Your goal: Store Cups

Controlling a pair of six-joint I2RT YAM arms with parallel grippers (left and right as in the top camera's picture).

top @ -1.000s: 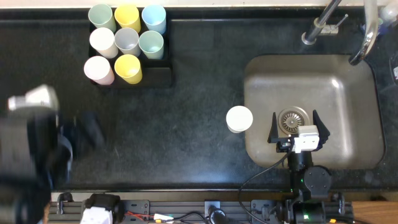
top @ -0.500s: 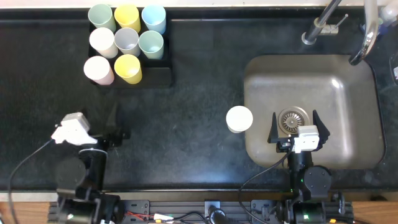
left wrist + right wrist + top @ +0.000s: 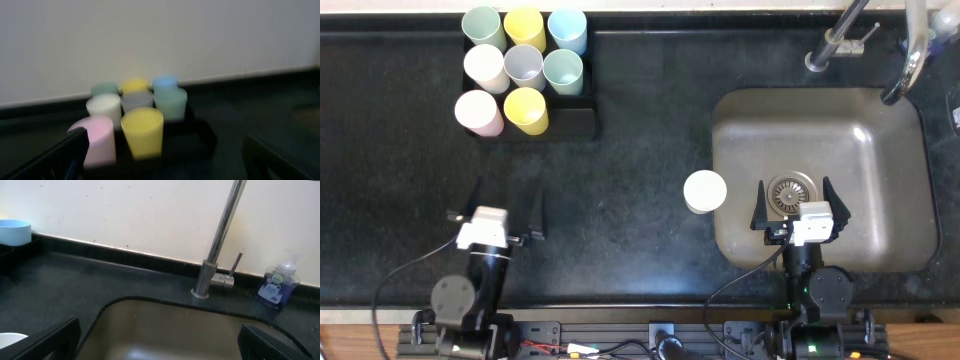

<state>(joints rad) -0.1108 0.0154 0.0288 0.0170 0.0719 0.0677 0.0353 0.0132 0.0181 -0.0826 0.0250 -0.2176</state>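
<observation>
Nearly full: cup tray, one item outstanding

**Stored.** Eight cups stand upright in the black tray (image 3: 580, 124) at the far left of the counter (image 3: 620, 230).
- Back row: green cup (image 3: 482, 24), back yellow cup (image 3: 525, 26), blue cup (image 3: 567, 28).
- Middle row: stored white cup (image 3: 486, 66), grey cup (image 3: 525, 66), teal cup (image 3: 563, 70).
- Front row: pink cup (image 3: 478, 112), front yellow cup (image 3: 526, 110).
- The front-right place beside the front yellow cup holds nothing.

**Outstanding.** One loose white cup (image 3: 705, 190) sits on the counter, just beside the left rim of the sink (image 3: 880, 250) and well apart from the tray. Whether it stands mouth up or mouth down cannot be told.

**Arms.**
- The left gripper (image 3: 507, 205) is near its base, on the tray's side of the counter, fingers apart and holding nothing. Its wrist view faces the tray.
- The right gripper (image 3: 795, 200) is over the sink near the drain, fingers apart and holding nothing. The loose white cup lies just to its left.

**Assessment.** Most of the job looks done. What is left is to pick up the loose white cup, carry it across the counter and set it in the free front-right place. The right arm stands nearer the cup, while the left arm stands nearer the tray.
</observation>
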